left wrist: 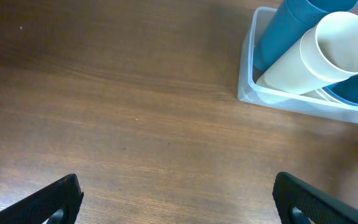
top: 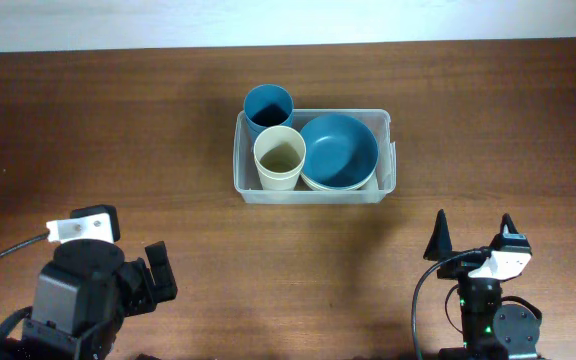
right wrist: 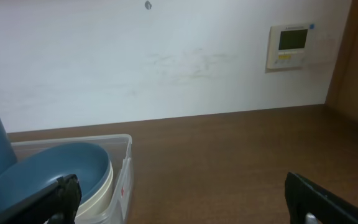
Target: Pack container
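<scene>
Four pieces in already: tall blue plastic cup [top: 267, 105], cream plastic cup [top: 279, 155], round blue bowl [top: 338, 150] over cream bowl [right wrist: 102, 186] | clear rectangular plastic container [top: 313, 196] mid-table, looks packed | left gripper [left wrist: 176, 186], right gripper [top: 473, 225] gaping, empty

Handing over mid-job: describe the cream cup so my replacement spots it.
Mid-table sits a clear container. Two tall cups stand at its left end, beside a blue bowl. The cream cup is the one nearer the robot, pale against the blue cup behind.
</scene>
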